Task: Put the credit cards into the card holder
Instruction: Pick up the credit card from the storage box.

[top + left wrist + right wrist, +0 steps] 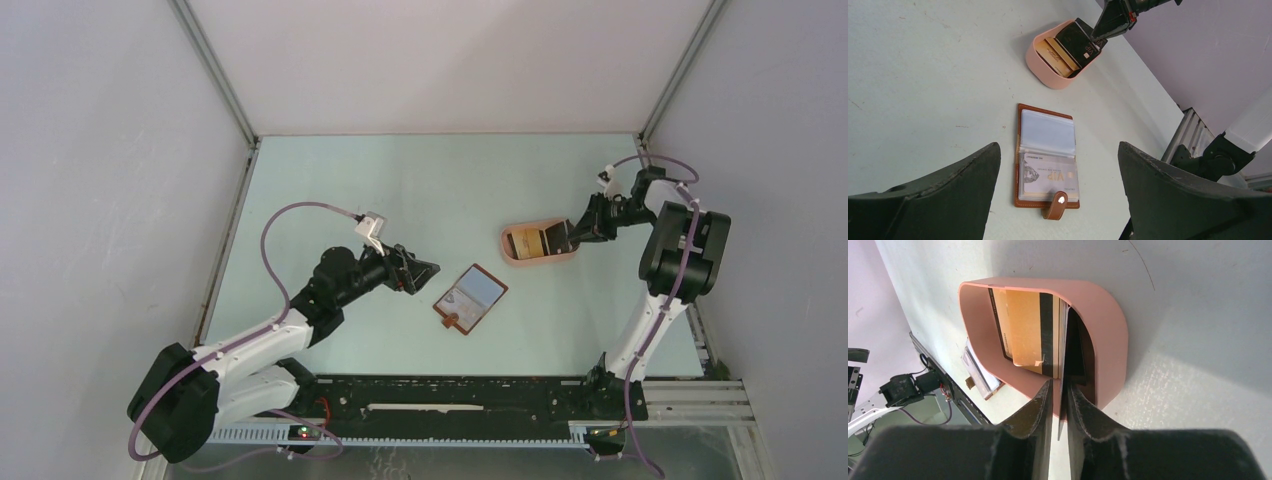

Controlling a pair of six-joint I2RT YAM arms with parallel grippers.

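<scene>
Right jaws: closed to a narrow slot, with the edge of a dark card (1074,355) pinched between them.
Right gripper (1059,385): reached into the tray (1108,340) from its far-right end, as seen from the top view.
Dark card: stood on edge and tilted inside the tray, its upper end raised above the rim at the fingers.
Tan card (1023,330): leaned in the tray just beside the dark card; a black stripe is seen along one side. Further cards may be stacked behind it, but a count cannot be made.
Tray: pink and oval, set on the table (400,180) to the right of centre, apart from the holder.
Left jaws: spread wide, nothing held between them.
Left gripper (1058,150): poised above the table at the holder's near end, with no contact seen.
Holder (1019,150): laid open and flat near the table's centre, between the two grippers, brown leather edge showing around clear sleeves.
Upper sleeve (1047,131): no card can be made out in it.
Pale card (1050,176): already seated in the lower sleeve, printed face up.
Tab (1055,205): brown with a snap stud, unfastened and folded over the holder's near edge.
Table: pale green, walled in by white panels.
</scene>
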